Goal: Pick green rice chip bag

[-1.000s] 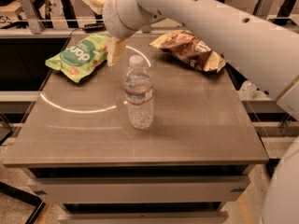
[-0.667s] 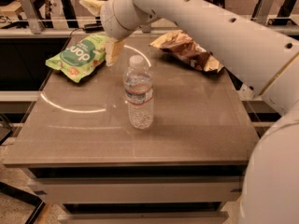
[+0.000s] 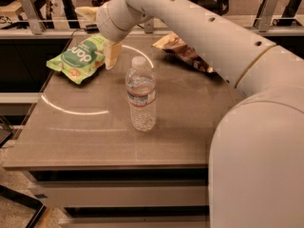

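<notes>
While the arm (image 3: 204, 37) reached in from the lower right across the bench (image 3: 95, 141), the gripper (image 3: 93, 38) hung over the far left part of it, right at the green bag (image 3: 76, 58). Fingers (image 3: 112, 56) were spread apart, gripping nothing: one pale finger pointed down just beside the bag's right edge, whether touching it could not be told; the other stuck out to the left beyond the bag's far end. Green bag lay flat near the far left corner of the bench, white lettering up, tilted so its long side ran toward the left edge, one corner slightly over that edge. Bottle (image 3: 141, 96) stood upright near the bench middle, clear, white cap on, label band round it, well apart from the green bag and nearer the camera than the gripper. Brown bag (image 3: 183, 52) lay crinkled at the far right side, partly hidden behind the arm. A bright curved reflection ran across the bench surface left of the bottle. Rails and dark frames stood behind the bench.
</notes>
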`<state>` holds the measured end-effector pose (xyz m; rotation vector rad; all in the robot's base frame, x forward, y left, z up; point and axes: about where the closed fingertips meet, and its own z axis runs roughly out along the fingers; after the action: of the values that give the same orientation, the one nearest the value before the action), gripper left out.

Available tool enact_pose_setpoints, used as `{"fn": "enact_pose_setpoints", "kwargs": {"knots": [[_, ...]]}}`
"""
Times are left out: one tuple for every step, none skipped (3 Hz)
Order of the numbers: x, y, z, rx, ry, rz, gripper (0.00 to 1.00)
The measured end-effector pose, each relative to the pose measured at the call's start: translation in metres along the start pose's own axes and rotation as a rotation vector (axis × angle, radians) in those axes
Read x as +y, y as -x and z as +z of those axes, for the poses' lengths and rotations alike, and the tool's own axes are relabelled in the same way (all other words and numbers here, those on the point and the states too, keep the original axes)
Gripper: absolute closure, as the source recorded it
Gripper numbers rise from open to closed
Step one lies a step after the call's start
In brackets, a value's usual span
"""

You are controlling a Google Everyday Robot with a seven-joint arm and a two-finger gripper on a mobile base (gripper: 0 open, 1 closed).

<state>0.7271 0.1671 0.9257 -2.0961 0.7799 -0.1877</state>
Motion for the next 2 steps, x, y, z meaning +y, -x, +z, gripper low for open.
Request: {"fn": "enact_pose_setpoints", "kwargs": {"knots": [[0.003, -0.002, 0.015, -0.017, 0.028, -0.013, 0.00], [0.003, 0.000, 0.029, -0.031, 0.042, -0.015, 0.00]]}}
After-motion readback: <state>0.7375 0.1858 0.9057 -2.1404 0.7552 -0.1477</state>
